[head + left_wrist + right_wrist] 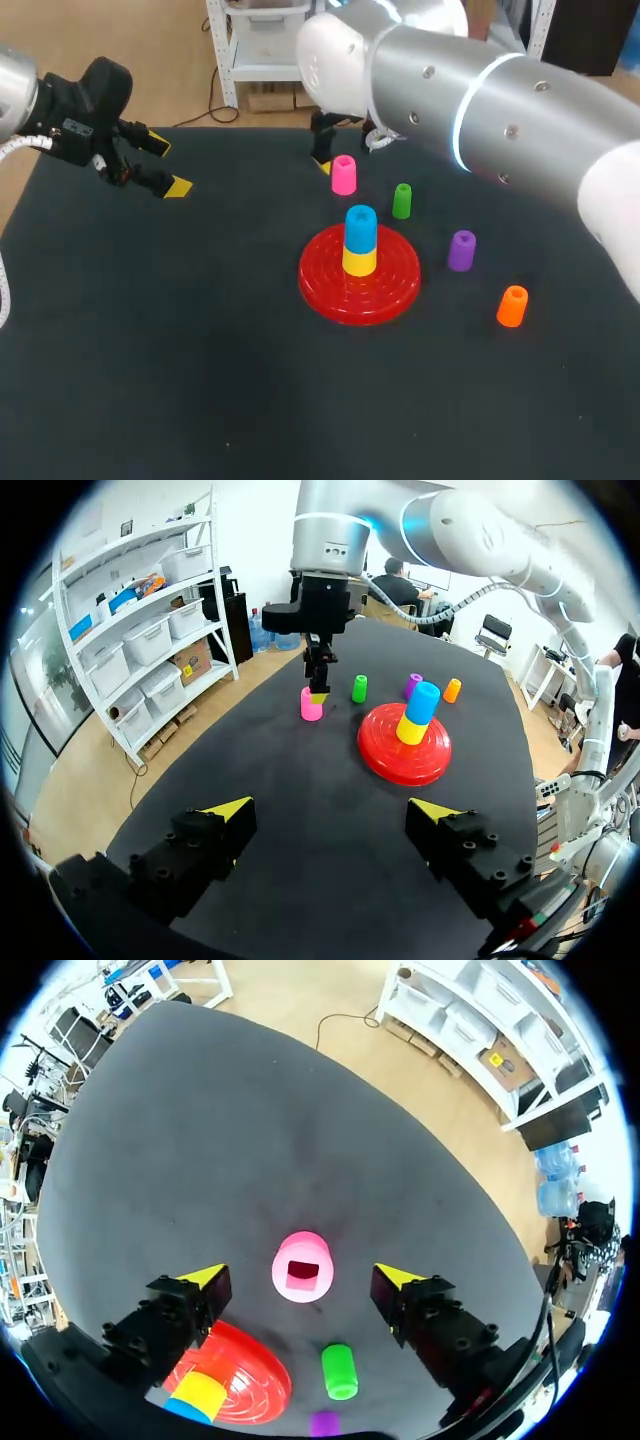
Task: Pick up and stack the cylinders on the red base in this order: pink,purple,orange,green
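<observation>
Right wrist view looks straight down past the right gripper point(300, 1278), and its fingers are spread wide. The pink cylinder point(302, 1268) stands upright under it, between the two yellow tips. Neither tip touches it. I think the gripper hangs there because pink goes first, so this lines up a grab.

Pink stands on the far side of the red base point(325, 290), near it but apart. A yellow cylinder point(359, 262) with a blue cylinder point(361, 224) on top sits in the middle of the red base, so pink would have to go on blue.

The green cylinder point(402, 200) is also on the far side of the red base. The purple cylinder point(461, 250) and orange cylinder point(512, 306) stand to its right. They are all apart, which should make each easy to grab alone.

The left gripper point(168, 166) waits well off to the left of the red base, wide open and holding nothing, likely to keep out of the way.

Everything rests on the flat, dark table point(200, 390).
</observation>
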Tool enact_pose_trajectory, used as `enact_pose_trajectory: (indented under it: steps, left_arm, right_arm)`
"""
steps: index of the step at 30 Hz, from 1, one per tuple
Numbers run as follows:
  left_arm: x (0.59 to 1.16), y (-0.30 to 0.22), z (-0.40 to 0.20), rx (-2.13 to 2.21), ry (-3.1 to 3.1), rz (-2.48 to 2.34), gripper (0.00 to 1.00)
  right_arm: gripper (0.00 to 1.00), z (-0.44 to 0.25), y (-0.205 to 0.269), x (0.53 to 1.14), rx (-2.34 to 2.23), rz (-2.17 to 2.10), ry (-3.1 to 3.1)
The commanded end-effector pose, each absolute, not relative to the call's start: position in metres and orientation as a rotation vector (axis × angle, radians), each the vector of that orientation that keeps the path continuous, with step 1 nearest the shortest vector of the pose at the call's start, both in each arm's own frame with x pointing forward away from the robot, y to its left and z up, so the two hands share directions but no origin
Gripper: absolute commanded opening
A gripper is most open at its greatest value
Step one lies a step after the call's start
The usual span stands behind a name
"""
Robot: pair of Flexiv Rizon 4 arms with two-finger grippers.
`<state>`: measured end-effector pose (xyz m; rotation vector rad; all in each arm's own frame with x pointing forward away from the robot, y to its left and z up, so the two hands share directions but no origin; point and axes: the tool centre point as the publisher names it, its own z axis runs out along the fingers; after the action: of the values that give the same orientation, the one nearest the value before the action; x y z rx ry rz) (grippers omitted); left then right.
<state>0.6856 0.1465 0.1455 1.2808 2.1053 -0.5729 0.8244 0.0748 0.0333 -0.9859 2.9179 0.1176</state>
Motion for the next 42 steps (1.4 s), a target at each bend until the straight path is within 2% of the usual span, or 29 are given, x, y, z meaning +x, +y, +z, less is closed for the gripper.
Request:
enact_pose_trajectory:
  steps: [1, 2, 5, 7, 19, 22, 25, 26, 29, 35, 42]
  left_arm:
    - [0.685, 0.147, 0.145, 1.280, 2.099, -0.574, 1.00]
    - [0.685, 0.147, 0.145, 1.280, 2.099, -0.574, 1.00]
    - [0.685, 0.147, 0.145, 1.280, 2.099, -0.574, 1.00]
    - [0.685, 0.147, 0.145, 1.280, 2.099, -0.574, 1.00]
    - [0.685, 0.147, 0.145, 1.280, 2.099, -0.574, 1.00]
    - [0.685, 0.147, 0.145, 1.280, 2.099, -0.574, 1.00]
    - [0.685, 0.147, 0.145, 1.280, 2.099, -0.574, 1.00]
    - [0.685, 0.147, 0.145, 1.280, 2.099, -0.574, 1.00]
    - [0.685, 0.147, 0.145, 1.280, 2.099, -0.574, 1.00]
    - [0.685, 0.147, 0.145, 1.280, 2.099, -0.574, 1.00]
    - [0.685, 0.147, 0.145, 1.280, 2.099, -0.574, 1.00]
  right_arm:
    - [0.83, 0.030, 0.080, 0.835, -1.005, 0.106, 2.957]
    - [0.69, 0.030, 0.080, 0.835, -1.005, 0.106, 2.958]
    - [0.53, 0.029, 0.080, 0.834, -1.004, 0.103, 2.960]
    - [0.50, 0.028, 0.080, 0.834, -1.003, 0.102, 2.963]
    - [0.50, 0.022, 0.076, 0.829, -1.011, 0.090, 2.971]
    - [0.44, 0.022, 0.076, 0.829, -1.013, 0.082, 2.967]
    - [0.33, 0.022, 0.077, 0.830, -1.016, 0.076, 2.960]
    - [0.20, 0.022, 0.077, 0.830, -1.018, 0.075, 2.959]
    - [0.00, 0.023, 0.078, 0.830, -1.016, 0.071, 2.953]
    - [0.00, 0.035, 0.077, 0.826, -1.011, 0.070, 2.935]
    - [0.00, 0.081, 0.076, 0.815, -1.060, 0.095, 2.876]
